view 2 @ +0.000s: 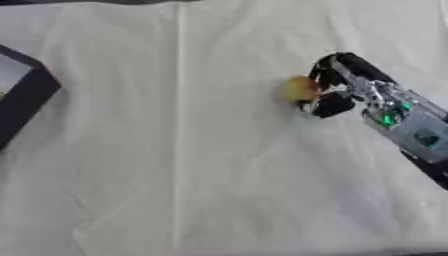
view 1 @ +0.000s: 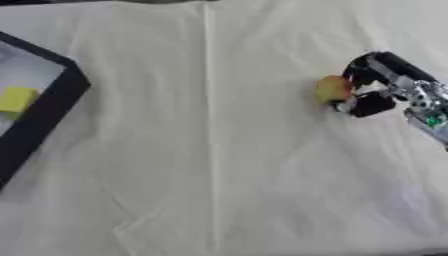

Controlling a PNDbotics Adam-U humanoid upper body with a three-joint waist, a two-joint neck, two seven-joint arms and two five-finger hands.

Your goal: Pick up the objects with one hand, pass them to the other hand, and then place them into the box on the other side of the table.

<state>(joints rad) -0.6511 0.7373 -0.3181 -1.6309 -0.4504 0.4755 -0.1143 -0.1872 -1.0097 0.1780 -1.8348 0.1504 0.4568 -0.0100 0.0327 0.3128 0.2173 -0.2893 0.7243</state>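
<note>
One hand is in view: the right hand (view 2: 337,85), entering from the right side, black-fingered with silver metal links and a grey wrist block carrying a small green light. Its fingers (view 2: 328,70) are curled over the far side of a small rounded object (view 2: 299,89), and a black thumb pad sits at the object's near side, so the object is pinched between them. Whether the object is lifted or resting on the cloth cannot be told.

The object is roughly egg-shaped, tan to yellow-orange with a reddish patch, matt in finish. It cannot be identified more closely.

A cream cloth (view 1: 219,165) covers the table. It is soft and lightly wrinkled, with one straight fold crease running from far edge to near edge, to the left of the object. Fainter diagonal creases lie nearer the camera than the object.

Well to the left of the object, at the picture's edge, sits the box (view 1: 54,107): a black rim with squared corners around a pale grey floor. A flat yellow block (view 1: 16,99) lies inside it. Bare cloth lies between the object and the box.

No readable writing or marks show on any item.
</note>
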